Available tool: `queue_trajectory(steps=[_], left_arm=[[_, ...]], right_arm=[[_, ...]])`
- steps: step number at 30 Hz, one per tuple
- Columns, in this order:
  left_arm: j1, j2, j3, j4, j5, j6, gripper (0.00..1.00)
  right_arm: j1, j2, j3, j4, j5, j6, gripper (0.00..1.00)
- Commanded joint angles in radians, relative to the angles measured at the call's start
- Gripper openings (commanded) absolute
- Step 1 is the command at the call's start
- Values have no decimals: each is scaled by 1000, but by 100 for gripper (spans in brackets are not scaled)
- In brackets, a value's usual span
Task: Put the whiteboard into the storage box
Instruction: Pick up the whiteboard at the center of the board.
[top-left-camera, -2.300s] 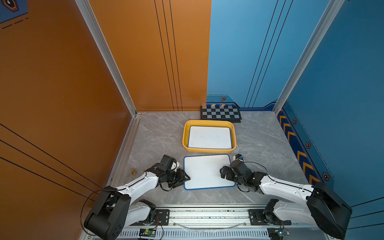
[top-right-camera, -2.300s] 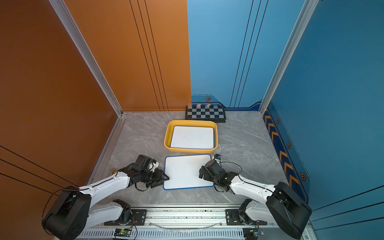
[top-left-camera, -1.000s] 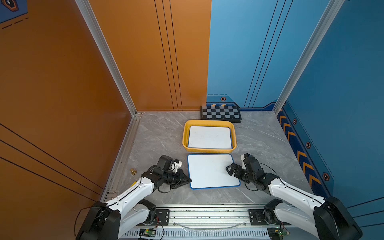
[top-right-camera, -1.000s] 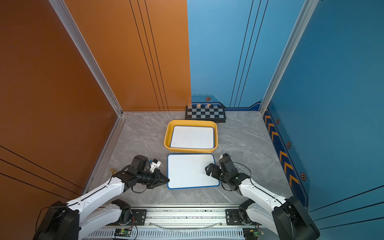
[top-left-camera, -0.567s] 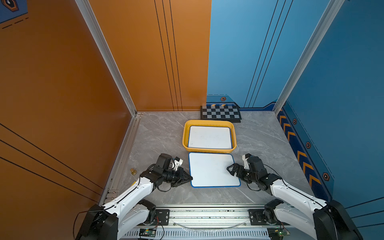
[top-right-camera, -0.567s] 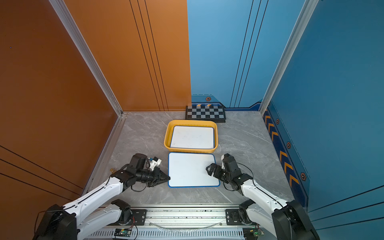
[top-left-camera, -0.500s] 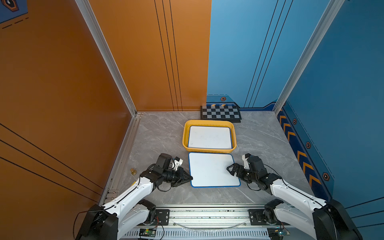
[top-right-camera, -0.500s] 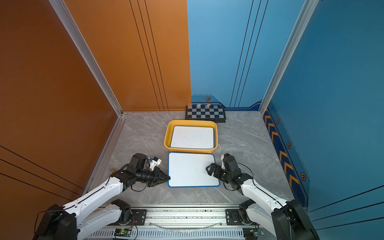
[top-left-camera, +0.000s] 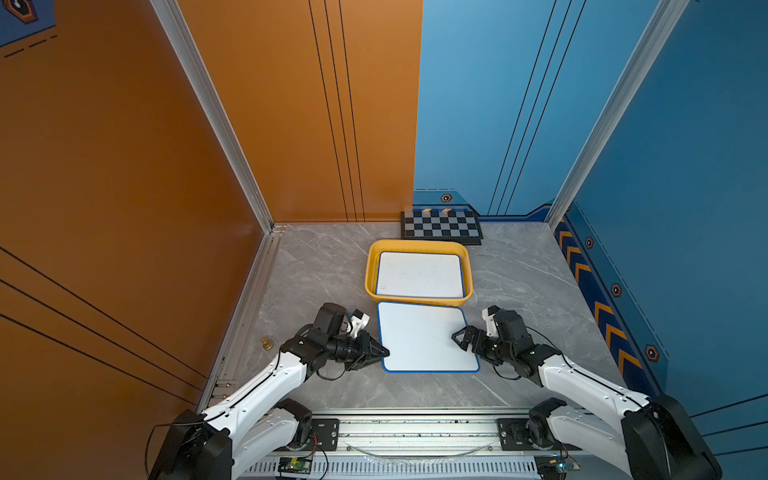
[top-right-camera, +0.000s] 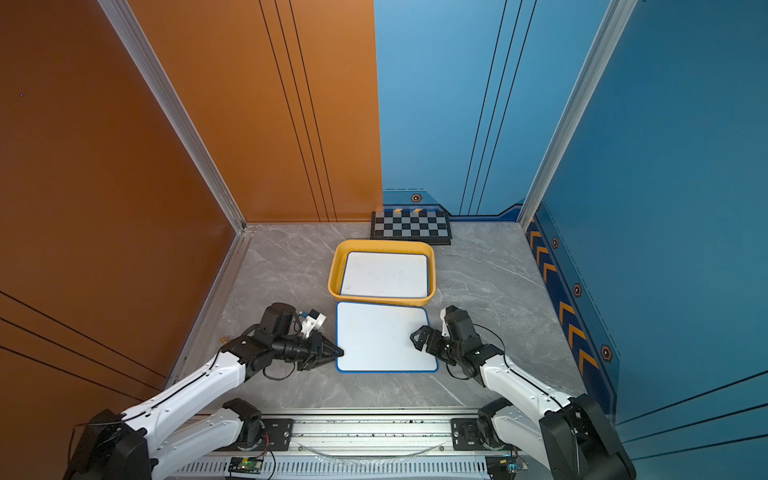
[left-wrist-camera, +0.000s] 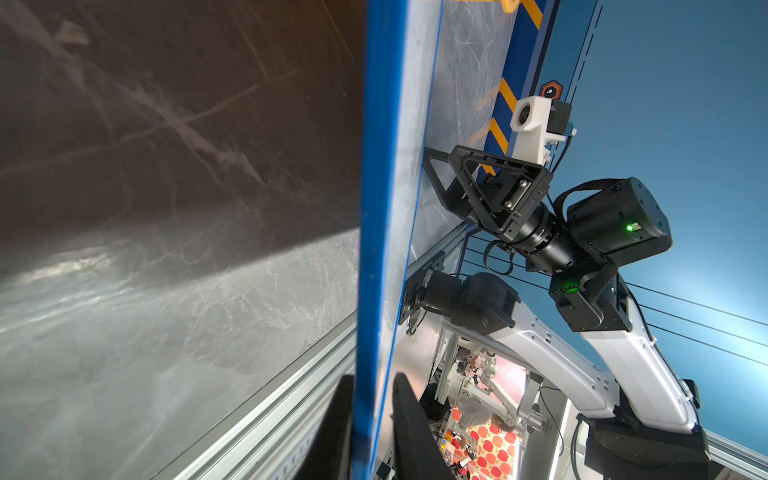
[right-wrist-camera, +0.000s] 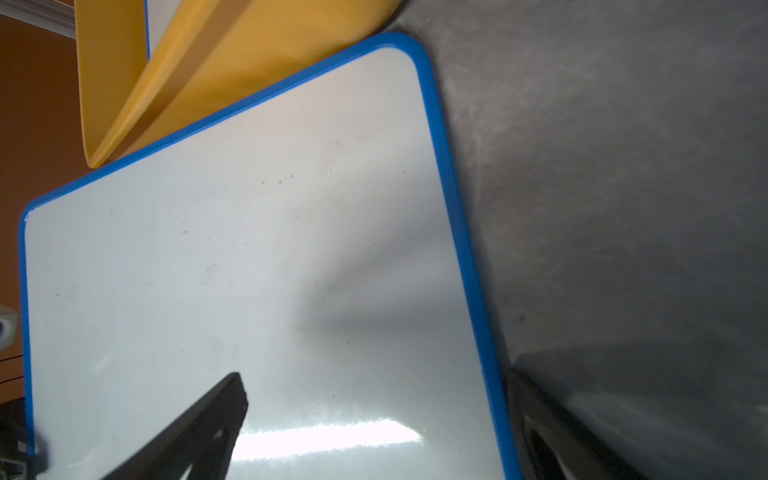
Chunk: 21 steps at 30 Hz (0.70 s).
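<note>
The grey marble tabletop (top-left-camera: 519, 266) carries everything. The yellow storage box (top-left-camera: 372, 270) sits near its middle with a second whiteboard (top-left-camera: 419, 274) lying inside. In the right wrist view only a corner of the box shows, cut off by the frame. The blue-rimmed whiteboard (top-left-camera: 424, 336) lies outside the box, its left side raised off the tabletop, its far edge just beside the box's near wall. Whether the two touch is hard to make out. A checkerboard (top-left-camera: 440, 224) rests against the back wall.

The right claw (top-left-camera: 463, 340) stands wide at the whiteboard's right edge, with one finger (right-wrist-camera: 199, 428) over the white face and the other off the rim. The left claw (top-left-camera: 386, 353) is narrow. Its fingers (left-wrist-camera: 411, 424), blurred and cut off in the left wrist view, flank the blue rim, and I cannot tell if they pinch it. A tiny brass object (top-left-camera: 267, 343) by the left wall is too small to identify.
</note>
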Motion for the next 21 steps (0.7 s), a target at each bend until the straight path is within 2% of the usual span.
queue_trajectory(steps=[1,9,21], left_arm=[[-19,23,37,25,12,-2,19],[-55,67,49,105,-7,-22,22],[-57,78,54,123,-3,-23,18]], right_arm=[[5,21,-58,-212,-50,38,99],[23,15,-58,-148,-91,80,100],[43,1,-66,-153,-61,94,100]])
